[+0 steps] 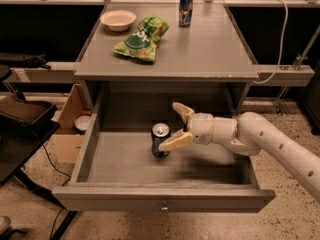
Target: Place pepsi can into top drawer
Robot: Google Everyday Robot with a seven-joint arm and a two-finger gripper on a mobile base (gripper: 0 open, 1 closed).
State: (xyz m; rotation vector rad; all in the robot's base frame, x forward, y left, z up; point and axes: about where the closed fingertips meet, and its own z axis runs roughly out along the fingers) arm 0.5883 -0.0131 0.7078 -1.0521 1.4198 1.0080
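My gripper (178,126) spread apart, just right of pepsi can (158,139) (upright in top drawer (125,196)); retract rightward w/o clipping it

Arm (272,140) outstretched from the right; claw (178,126) low, fingers (181,110) apart.

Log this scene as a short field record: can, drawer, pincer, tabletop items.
pepsi can: upright on the drawer floor
top drawer: open, holds only the can
pincer: open, inside the drawer, just right of the can, lower finger crossing in front of it
tabletop: bowl, green bag, slim can
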